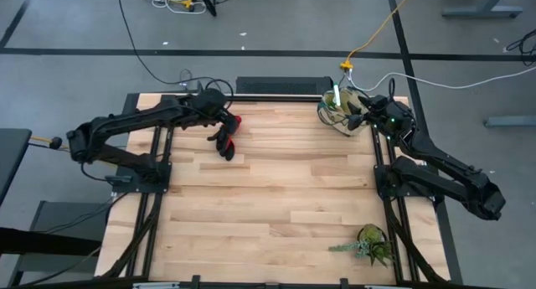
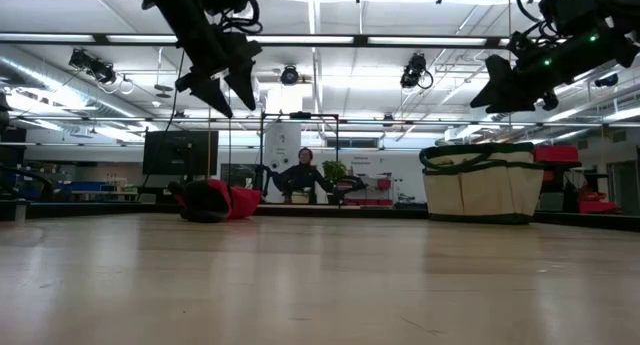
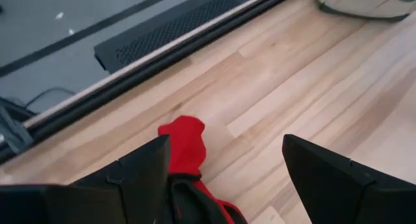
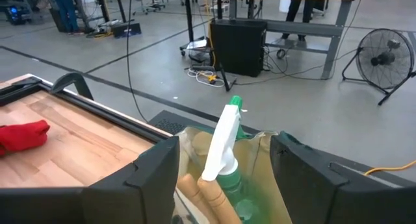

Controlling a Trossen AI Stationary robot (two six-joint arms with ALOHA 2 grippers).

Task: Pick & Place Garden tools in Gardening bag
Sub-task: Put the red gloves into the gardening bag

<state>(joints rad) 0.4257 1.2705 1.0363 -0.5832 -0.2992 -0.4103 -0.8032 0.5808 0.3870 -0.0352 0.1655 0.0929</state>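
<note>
Left gripper [image 3: 221,178] spread wide, empty, directly above red-and-black gloves [image 1: 226,138] on surface [image 1: 276,188]. Right gripper [image 4: 224,178] parted, empty, over gardening bag [image 2: 480,181]. Risk: pinching one loose glove only, leaving the other.

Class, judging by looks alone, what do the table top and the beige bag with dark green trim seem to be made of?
Table top: pale wood planks, matte, with visible grain and seams. Beige bag with dark green trim: probably canvas-like fabric, with soft, slightly sagging sides.
</note>
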